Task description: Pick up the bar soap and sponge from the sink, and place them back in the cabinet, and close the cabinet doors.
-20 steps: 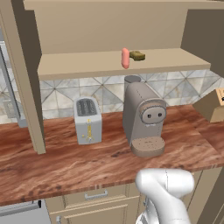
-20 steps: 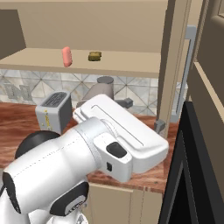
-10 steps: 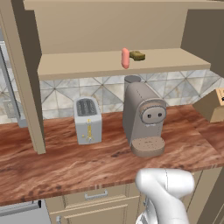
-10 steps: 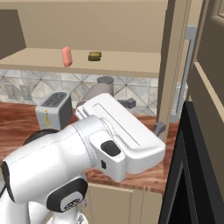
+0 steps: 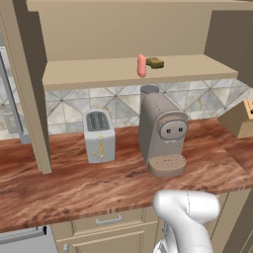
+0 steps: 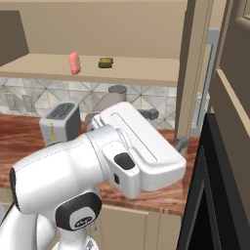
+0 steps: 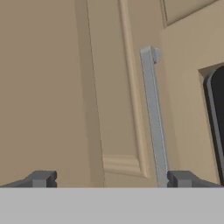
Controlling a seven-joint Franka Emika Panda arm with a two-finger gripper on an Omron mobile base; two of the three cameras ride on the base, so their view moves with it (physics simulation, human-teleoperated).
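On the cabinet [image 5: 123, 69] shelf, rounded bar soap [image 5: 142, 65] (blocky sponge [image 5: 155, 63] beside).

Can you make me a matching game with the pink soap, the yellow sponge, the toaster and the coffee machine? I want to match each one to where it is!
Things:
1. bar soap
2. sponge
3. toaster
4. coffee machine

Places:
A. on the counter, right of the toaster
B. on the cabinet shelf, standing on end
C. on the counter, left of the coffee machine
D. on the cabinet shelf, lying just right of the pink bar

Pairs: 1-B, 2-D, 3-C, 4-A
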